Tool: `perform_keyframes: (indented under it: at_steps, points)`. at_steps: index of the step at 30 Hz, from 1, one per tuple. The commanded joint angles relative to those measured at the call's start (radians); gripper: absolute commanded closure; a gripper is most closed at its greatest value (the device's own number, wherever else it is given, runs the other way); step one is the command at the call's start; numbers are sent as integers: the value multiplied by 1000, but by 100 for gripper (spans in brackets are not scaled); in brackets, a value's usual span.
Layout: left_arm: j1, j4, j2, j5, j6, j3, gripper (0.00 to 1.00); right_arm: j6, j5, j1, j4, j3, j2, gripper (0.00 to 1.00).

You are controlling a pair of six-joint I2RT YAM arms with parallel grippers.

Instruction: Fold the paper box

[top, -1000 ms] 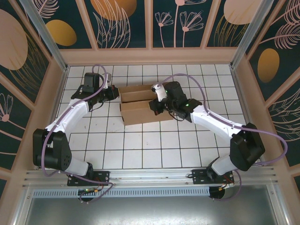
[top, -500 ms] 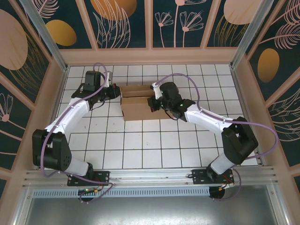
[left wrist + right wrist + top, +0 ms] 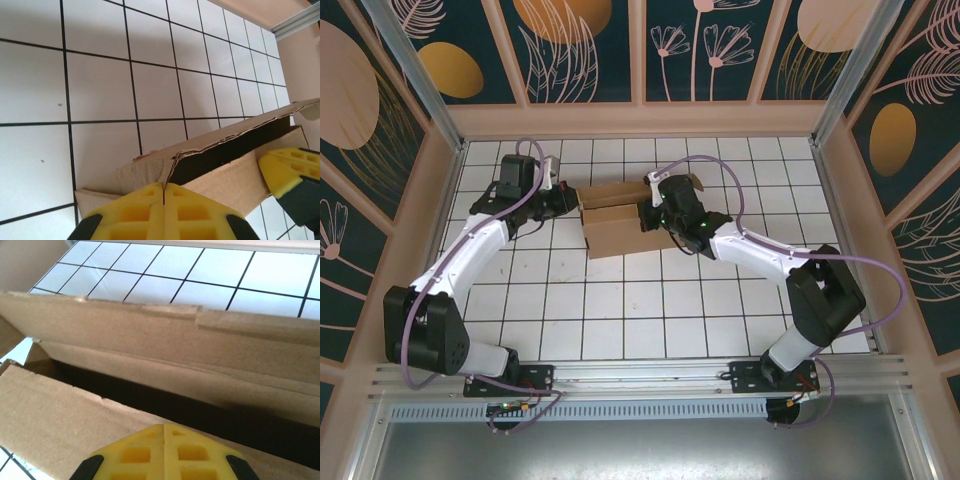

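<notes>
Now the paper box [image 3: 620, 238] sits half-folded toward twelve o'clock on the table [image 3: 620, 310]. The left gripper [image 3: 569, 200], jaws pressed together, is at its nine o'clock end; the right gripper [image 3: 646, 217], likewise closed, at three.

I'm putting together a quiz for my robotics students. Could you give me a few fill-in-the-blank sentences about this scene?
1. The box is made of plain brown ____.
2. The table is covered with a grid of white ____.
3. The left tool and the right tool both have pads coloured ____.
4. Both tools are ____, their pads pressed together.
Missing words: cardboard; tiles; yellow; shut.
</notes>
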Motion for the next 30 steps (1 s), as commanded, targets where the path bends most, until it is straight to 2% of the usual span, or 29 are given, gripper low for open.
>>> perform_keyframes:
  at_steps: [1,7,13,22,30]
  points:
    - [-20,23,-49,46,-63,-40,100,57,75,5,-40,-51,38,100]
    - [-88,52,-80,10,-124,-85,100,79,99,5,-14,-55,50,100]
    - [-106,55,-122,-64,-179,-111,100,90,147,15,7,-79,36,100]
    - [-155,84,-139,-107,-252,-188,100,99,206,22,48,-131,13,100]
    - [-195,75,-153,-151,-256,-202,100,101,236,27,69,-152,2,100]
